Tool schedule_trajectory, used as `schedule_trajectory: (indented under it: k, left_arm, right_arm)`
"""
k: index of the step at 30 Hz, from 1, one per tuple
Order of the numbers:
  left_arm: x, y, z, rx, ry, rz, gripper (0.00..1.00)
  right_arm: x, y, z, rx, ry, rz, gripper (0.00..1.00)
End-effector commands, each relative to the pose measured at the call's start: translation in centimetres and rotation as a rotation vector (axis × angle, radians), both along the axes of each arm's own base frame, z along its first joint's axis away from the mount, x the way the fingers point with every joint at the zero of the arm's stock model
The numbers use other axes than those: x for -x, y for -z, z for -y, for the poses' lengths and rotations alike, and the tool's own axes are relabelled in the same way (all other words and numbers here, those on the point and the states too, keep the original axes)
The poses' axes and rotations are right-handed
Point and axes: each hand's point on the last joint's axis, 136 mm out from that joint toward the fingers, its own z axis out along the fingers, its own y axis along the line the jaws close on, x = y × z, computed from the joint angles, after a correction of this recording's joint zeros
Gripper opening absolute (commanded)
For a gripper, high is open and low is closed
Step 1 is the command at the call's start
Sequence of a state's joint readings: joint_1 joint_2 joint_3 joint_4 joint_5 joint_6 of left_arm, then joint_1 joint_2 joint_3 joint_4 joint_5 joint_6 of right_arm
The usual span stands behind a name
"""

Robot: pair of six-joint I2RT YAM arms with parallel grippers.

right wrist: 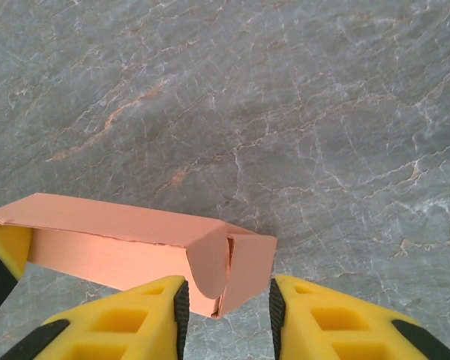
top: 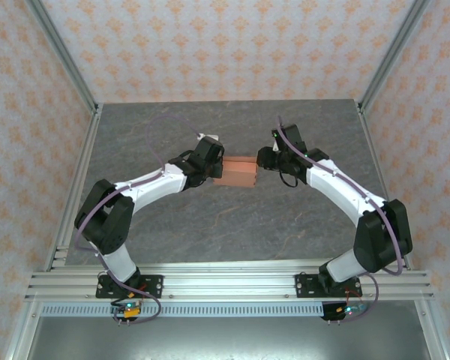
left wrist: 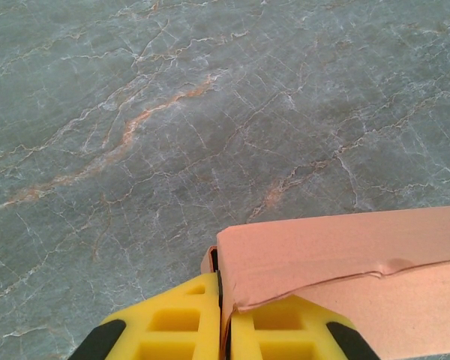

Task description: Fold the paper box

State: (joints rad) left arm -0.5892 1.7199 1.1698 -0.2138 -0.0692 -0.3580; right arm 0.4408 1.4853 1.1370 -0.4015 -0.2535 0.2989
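Top view: the paper box [top: 235, 172] shows mid-frame against the grey counter [top: 232, 232], strung between both arms. The left claw [top: 214, 166] is at its left end and the right claw [top: 261, 161] at its right.

Left wrist view: at bottom centre, the yellow fingers [left wrist: 180, 319] are clamped tight on the box's card edge, and the box runs off to the lower right.

Right wrist view: the fingers [right wrist: 135, 319] stand apart along the bottom, with the box's folded end in the gap between them. Pinching or only straddling? Only straddling.
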Motion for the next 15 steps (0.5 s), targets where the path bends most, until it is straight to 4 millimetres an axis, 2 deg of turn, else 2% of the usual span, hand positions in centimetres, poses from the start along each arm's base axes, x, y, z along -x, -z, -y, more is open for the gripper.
schedule_trajectory:
  k: [1, 8, 15]
  left_arm:
    - [3.2, 5.4, -1.5, -0.122, 0.02, -0.202, 0.09]
    - [3.1, 5.3, -1.3, -0.109, 0.015, -0.202, 0.09]
    - [3.2, 5.4, -1.3, -0.105, 0.012, -0.206, 0.08]
  right_arm:
    - [0.2, 0.1, -0.3, -0.019, 0.002, -0.004, 0.36]
    - [0.8, 1.9, -0.7, 0.019, -0.034, -0.039, 0.38]
    - [0.2, 2.8, -1.8, 0.031, -0.059, -0.046, 0.36]
